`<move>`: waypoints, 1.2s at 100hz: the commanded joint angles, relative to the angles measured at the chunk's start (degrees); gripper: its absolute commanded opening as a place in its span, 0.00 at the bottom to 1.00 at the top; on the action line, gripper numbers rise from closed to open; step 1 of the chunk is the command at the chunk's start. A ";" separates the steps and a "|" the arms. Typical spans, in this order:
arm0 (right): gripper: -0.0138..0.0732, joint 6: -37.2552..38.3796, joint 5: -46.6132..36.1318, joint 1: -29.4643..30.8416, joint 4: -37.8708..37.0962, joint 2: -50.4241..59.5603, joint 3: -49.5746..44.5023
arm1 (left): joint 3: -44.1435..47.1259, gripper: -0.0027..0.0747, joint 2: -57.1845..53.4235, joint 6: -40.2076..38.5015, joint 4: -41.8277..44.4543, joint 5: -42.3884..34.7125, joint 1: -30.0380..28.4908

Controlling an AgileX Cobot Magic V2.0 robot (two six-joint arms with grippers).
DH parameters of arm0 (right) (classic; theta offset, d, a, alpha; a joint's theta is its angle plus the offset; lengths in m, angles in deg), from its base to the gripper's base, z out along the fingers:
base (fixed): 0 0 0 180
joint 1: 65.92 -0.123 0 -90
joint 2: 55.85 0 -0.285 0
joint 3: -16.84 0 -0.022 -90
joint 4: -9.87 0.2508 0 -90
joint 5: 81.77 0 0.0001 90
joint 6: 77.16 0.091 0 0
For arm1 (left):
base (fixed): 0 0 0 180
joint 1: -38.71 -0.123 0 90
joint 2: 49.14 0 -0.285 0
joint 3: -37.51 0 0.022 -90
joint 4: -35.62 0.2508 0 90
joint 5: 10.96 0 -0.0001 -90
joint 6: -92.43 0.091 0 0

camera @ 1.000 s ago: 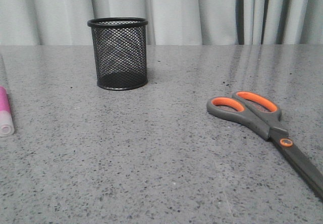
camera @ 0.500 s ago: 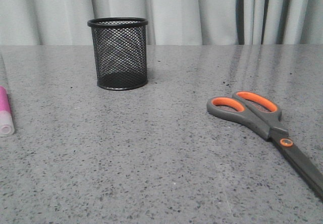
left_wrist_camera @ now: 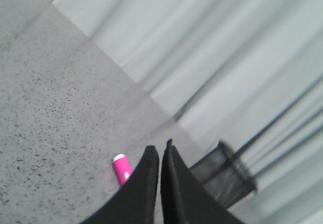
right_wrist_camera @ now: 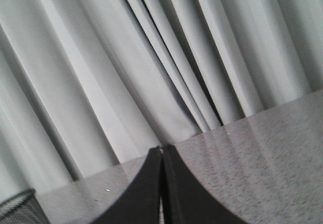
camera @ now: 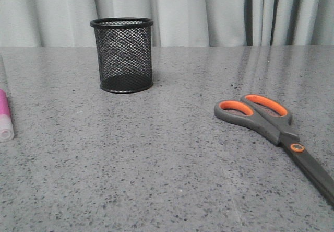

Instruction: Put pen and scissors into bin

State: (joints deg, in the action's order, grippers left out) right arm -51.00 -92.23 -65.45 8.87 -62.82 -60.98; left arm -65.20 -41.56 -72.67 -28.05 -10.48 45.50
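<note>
The black mesh bin stands upright at the back left of the grey table. The pink pen lies at the far left edge, its whitish end toward me. The scissors lie flat at the right, orange-lined handles toward the bin, blades running off to the front right. Neither gripper shows in the front view. In the left wrist view my left gripper is shut and empty, with the pen's end beside one finger and the bin beyond. In the right wrist view my right gripper is shut and empty, facing the curtain.
A pale grey curtain hangs along the table's far edge. In the right wrist view the bin's rim shows at the corner.
The scissors appear a pixel or two lower and to the right in the front view; nothing else differs.
</note>
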 commanded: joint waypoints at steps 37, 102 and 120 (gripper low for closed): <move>0.64 2.78 21.93 -2.17 0.33 -11.21 17.98 | -13.07 0.53 14.61 0.96 4.11 6.02 -0.11; 0.63 2.07 28.41 -7.58 0.33 -20.33 25.00 | -49.77 0.36 66.05 -24.80 41.51 41.28 -0.11; 0.63 2.07 28.41 -7.58 0.33 -20.33 25.00 | -50.69 0.38 69.71 -29.23 41.75 42.53 -0.11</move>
State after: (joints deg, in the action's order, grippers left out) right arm -48.37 -59.84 -72.94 9.87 -82.32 -38.19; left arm -113.77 27.90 -98.94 14.31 33.03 45.50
